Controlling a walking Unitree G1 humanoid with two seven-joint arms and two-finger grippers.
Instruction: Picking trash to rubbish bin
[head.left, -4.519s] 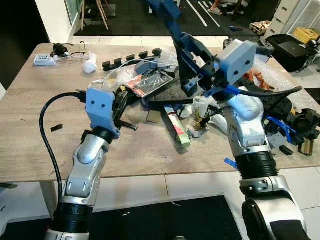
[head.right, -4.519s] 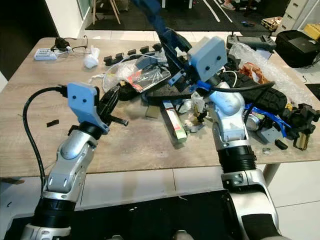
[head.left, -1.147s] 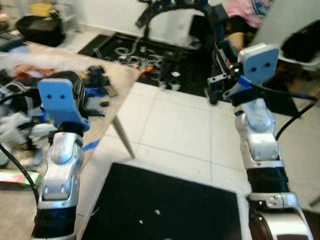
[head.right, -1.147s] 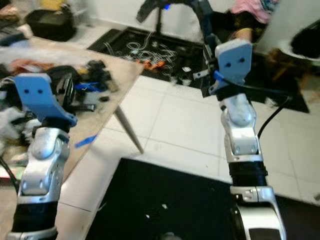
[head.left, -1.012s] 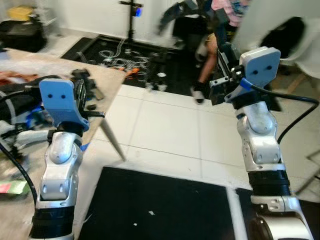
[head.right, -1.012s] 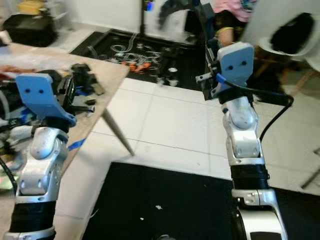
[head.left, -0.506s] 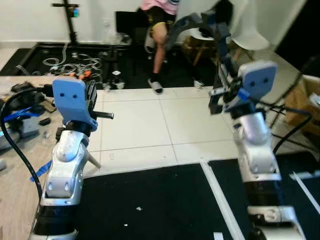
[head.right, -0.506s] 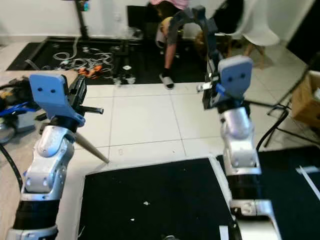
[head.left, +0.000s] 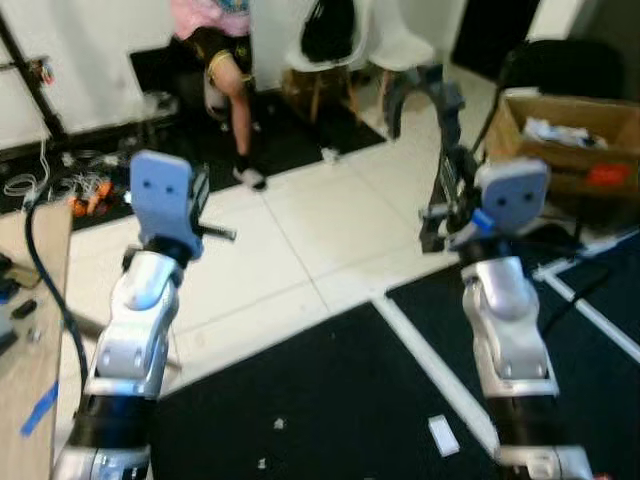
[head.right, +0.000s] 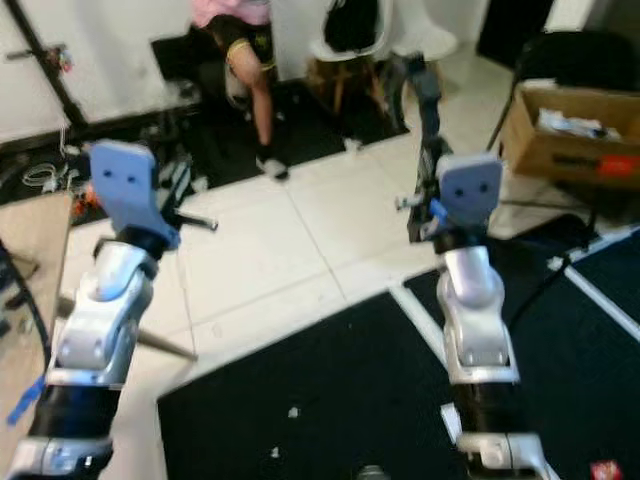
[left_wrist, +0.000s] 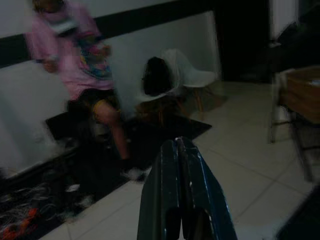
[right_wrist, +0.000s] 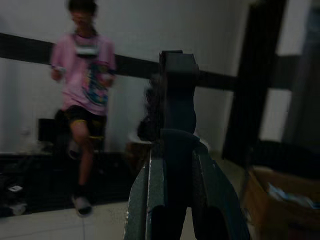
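Nearest, a small white scrap (head.left: 441, 436) lies on the black mat (head.left: 330, 400) beside the right arm's base, and the table (head.left: 25, 380) edge shows at the far left. Both arms are raised over the white tiled floor (head.left: 290, 240): the left tool (left_wrist: 179, 150) has its fingers pressed together, holding nothing, while the right tool (right_wrist: 172, 145) grips a dark, curved piece of trash (head.left: 432, 100) that stands up above it. Beyond them stand a cardboard box (head.left: 560, 135) on the right, a white chair (head.left: 385, 45) and a person (head.left: 215, 40) in a pink top.
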